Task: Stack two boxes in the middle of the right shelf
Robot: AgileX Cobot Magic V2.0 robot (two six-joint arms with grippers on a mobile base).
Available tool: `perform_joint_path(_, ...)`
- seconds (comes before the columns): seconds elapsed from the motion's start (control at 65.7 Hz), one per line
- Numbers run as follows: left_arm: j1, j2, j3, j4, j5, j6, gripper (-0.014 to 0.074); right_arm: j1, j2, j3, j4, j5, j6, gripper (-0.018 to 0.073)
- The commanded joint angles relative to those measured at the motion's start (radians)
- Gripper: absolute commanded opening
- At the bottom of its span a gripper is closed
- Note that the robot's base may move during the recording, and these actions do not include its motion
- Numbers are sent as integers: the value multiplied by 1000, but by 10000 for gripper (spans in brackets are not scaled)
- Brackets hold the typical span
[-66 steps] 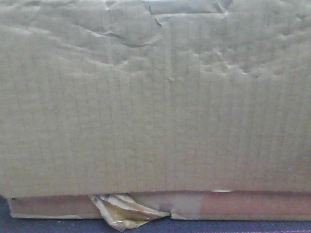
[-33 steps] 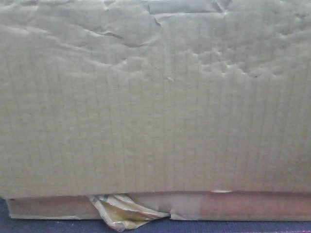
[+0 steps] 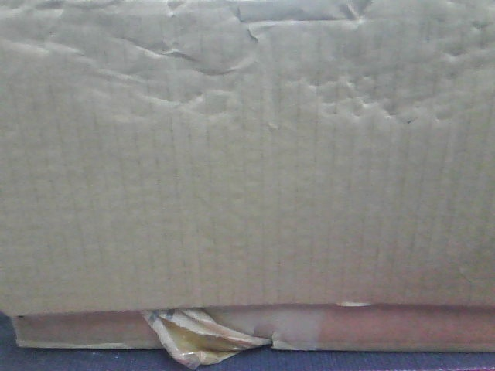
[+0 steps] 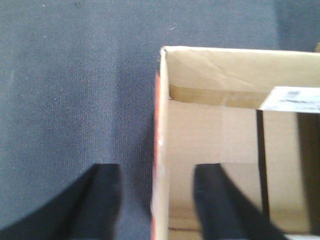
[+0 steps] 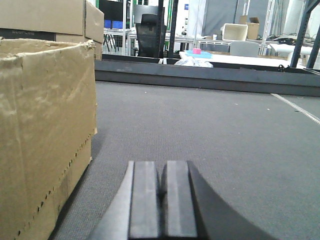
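Front view: tall box (image 3: 247,154) fills the frame, its face creased and dented. Flat box (image 3: 387,328) shows as a strip below the tall box's lower edge, with a yellowish tape scrap (image 3: 197,340) crumpled at its front. Whether the tall box rests on the flat one or stands before it cannot be told. Both are on a dark grey surface (image 3: 348,362).

Left wrist view: left gripper (image 4: 157,170) has its fingers apart, astride the left wall of an open box (image 4: 210,135), one finger outside and one inside, neither pressing the wall.

Right wrist view: right gripper (image 5: 161,172) has its fingers together, empty, low over the surface. A worn box (image 5: 45,135) stands near, to its left.
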Motion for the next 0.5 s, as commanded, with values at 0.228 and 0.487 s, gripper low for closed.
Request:
perform_joint_path(0.228,1,147,-6,-10,3,45,316,-2,-3,0,1,-12,1,-162)
perform_joint_path(0.487,1,175,-6,-12,21,45,52,-2,-3,0,1,-12,1,-162)
